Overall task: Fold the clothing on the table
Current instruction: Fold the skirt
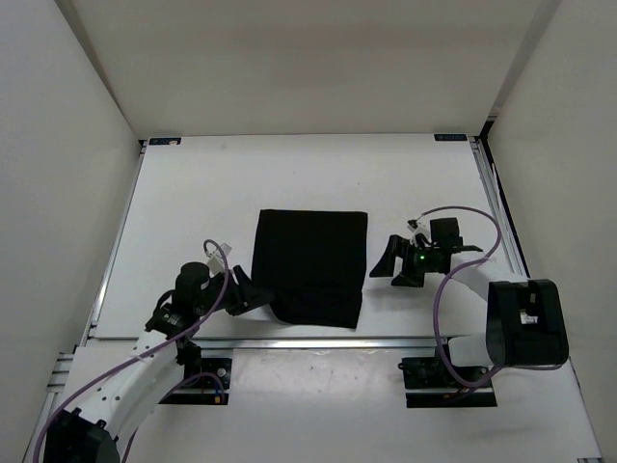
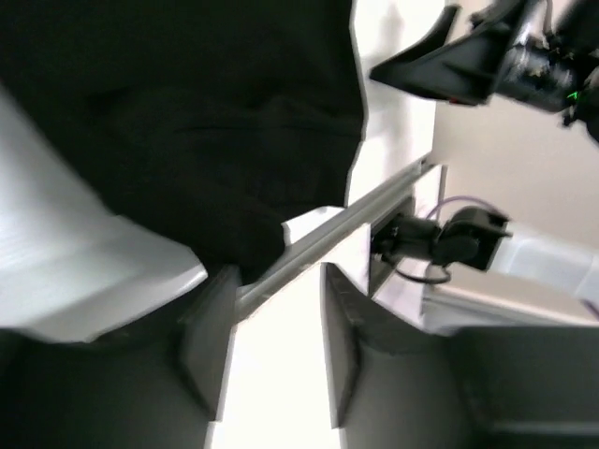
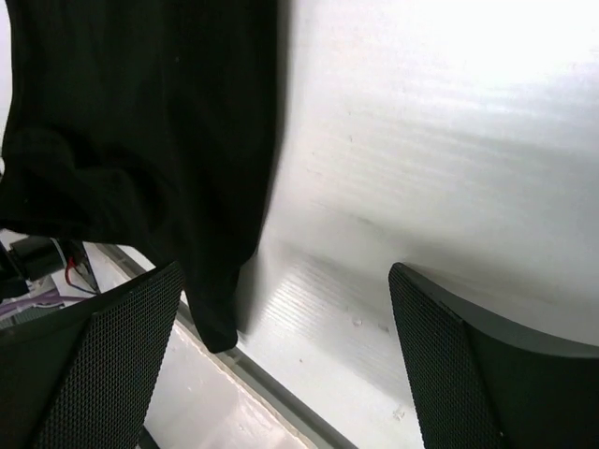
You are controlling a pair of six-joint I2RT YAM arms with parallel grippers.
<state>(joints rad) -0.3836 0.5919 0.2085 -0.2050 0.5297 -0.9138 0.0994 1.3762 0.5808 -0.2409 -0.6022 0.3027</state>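
Observation:
The clothing [image 1: 310, 267] is a plain black rectangle of fabric lying on the white table [image 1: 193, 193], near its front edge, with the near-left corner lifted. My left gripper [image 1: 253, 294] sits at the clothing's near-left corner. In the left wrist view its fingers [image 2: 211, 337] stand apart with only white surface between them, and the clothing [image 2: 187, 122] lies just beyond the left gripper [image 2: 276, 281]. My right gripper [image 1: 390, 260] hovers just right of the clothing's right edge. In the right wrist view the right gripper [image 3: 285, 271] is wide open over bare table, with the clothing [image 3: 140, 122] to its left.
A silver rail [image 1: 318, 340] runs along the table's near edge, close to the clothing's lower hem. White walls enclose the table on three sides. The right arm's body [image 1: 525, 323] stands at the near right, with a cable looping over it.

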